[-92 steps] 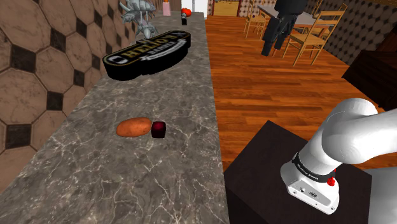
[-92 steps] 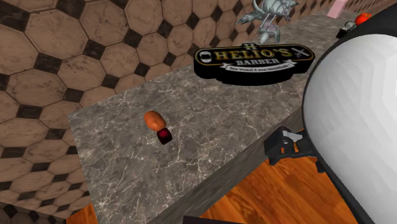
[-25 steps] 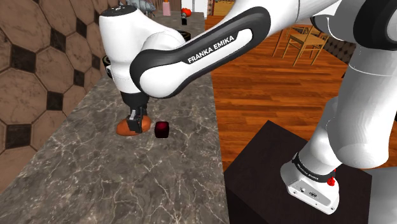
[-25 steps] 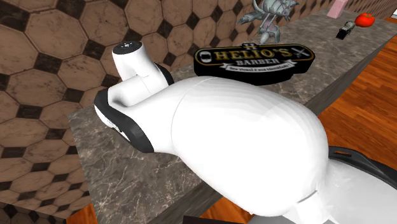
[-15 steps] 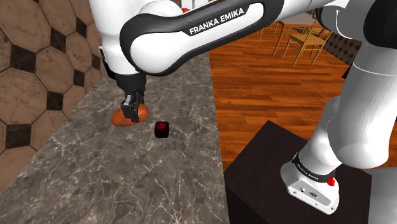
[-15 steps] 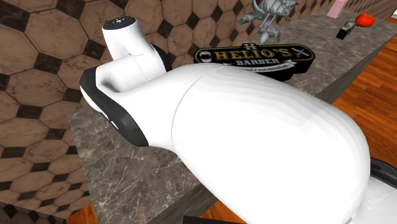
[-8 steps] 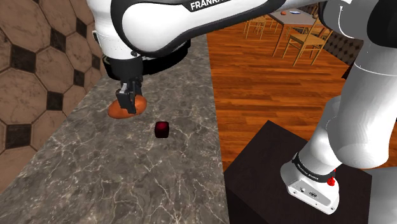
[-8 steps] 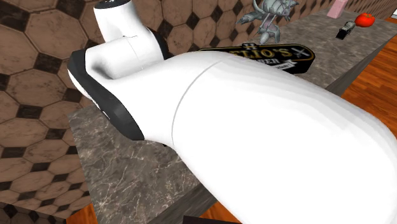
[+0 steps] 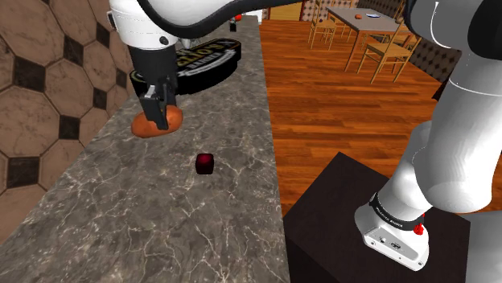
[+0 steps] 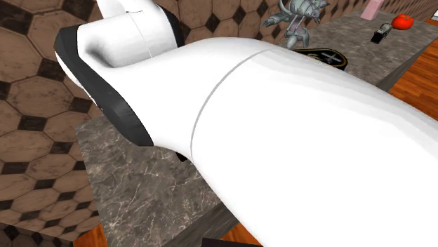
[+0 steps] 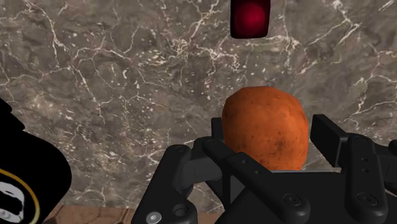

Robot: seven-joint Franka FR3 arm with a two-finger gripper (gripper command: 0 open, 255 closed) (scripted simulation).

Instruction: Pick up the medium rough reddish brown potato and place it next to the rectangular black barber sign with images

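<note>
At the shoulder view's far left we saw the hexagon-tiled wall (image 9: 48,72). Next along, above the marble counter (image 9: 201,233), the black gripper (image 9: 158,112) was clenched on the reddish-brown potato (image 9: 174,121), which we judged to hang just clear of the stone. From the potato, the black barber sign (image 9: 205,60) lay at about one o'clock, near but apart, and a small dark red cube (image 9: 204,164) sat on the counter at about four o'clock. Farther right came the wood floor (image 9: 338,104) and the dark stand (image 9: 354,201). In the wrist view the potato (image 11: 264,121) sat squarely between the fingers of the gripper (image 11: 268,135), both pressing its flanks, with the sign's rounded edge (image 11: 25,184) off to one side and the cube (image 11: 251,18) beyond. We took this for the carrying step: pickup done, placement not yet. The next move, in our judgement, called for travel toward one o'clock, a gentle descent onto bare marble just beside the sign without nudging it, then opening the fingers.
</note>
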